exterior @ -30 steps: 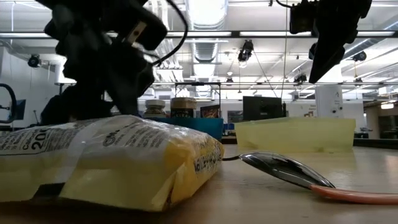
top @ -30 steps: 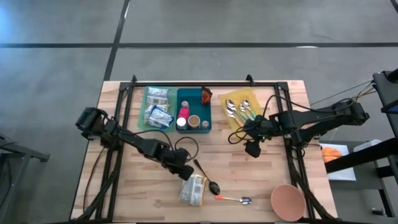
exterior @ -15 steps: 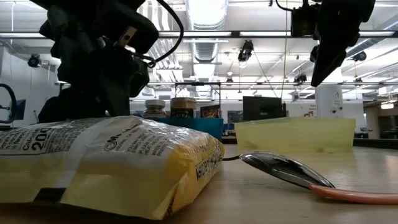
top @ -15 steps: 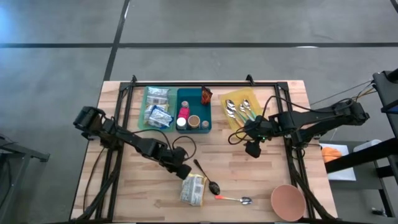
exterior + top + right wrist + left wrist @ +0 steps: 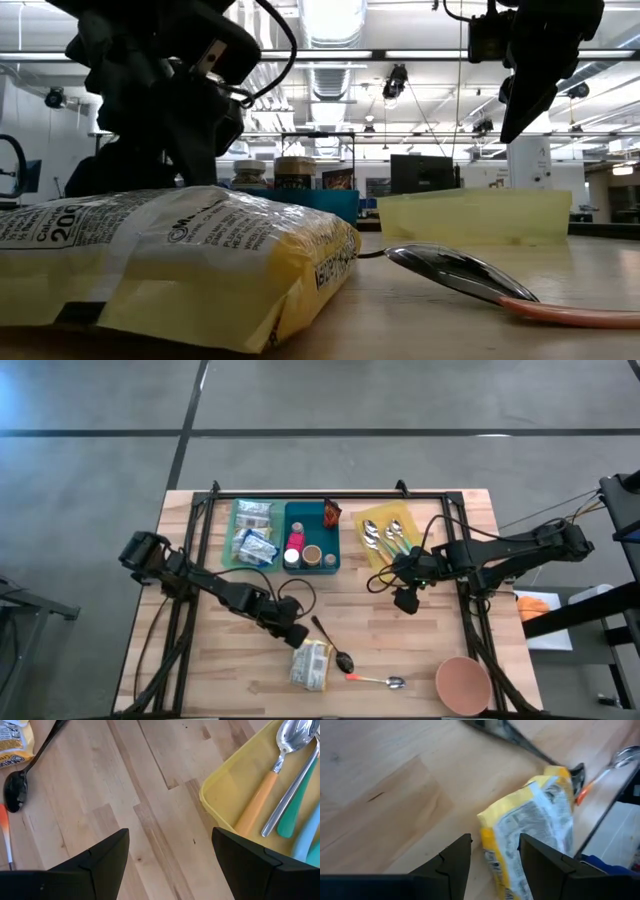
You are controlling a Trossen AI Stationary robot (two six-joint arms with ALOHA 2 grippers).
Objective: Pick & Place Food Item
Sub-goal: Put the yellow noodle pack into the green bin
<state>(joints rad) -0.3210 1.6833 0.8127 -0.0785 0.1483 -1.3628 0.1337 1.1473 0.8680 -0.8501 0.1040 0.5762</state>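
A yellow and white food packet (image 5: 312, 663) lies flat on the wooden table near its front edge, large in the low view's foreground (image 5: 180, 260). My left gripper (image 5: 291, 636) stands low at the packet's far-left end, open; in the left wrist view its fingers (image 5: 495, 841) straddle the packet's yellow end seam (image 5: 492, 851). My right gripper (image 5: 405, 598) hangs open above bare wood beside the yellow tray (image 5: 225, 795), holding nothing. My left gripper comes at the packet's end seam (image 5: 490, 845) slanting down from the table's far left. One finger (image 5: 535, 851) stands right at the seam's edge and a strip of wood shows beside the other. I cannot tell whether either finger touches the packet, which lies on the table.
A black spoon (image 5: 331, 645) lies just right of the packet, and an orange-handled spoon (image 5: 375, 680) nearer the front edge. A pink bowl (image 5: 463, 683) sits at the front right. At the back stand a green tray (image 5: 252, 535), a blue tray (image 5: 312, 538) and a yellow tray (image 5: 388, 540) of spoons.
In the low view my left gripper has shifted a little behind the packet, and the packet's wrapper has settled slightly on the table. The gap between its fingers shows no difference.
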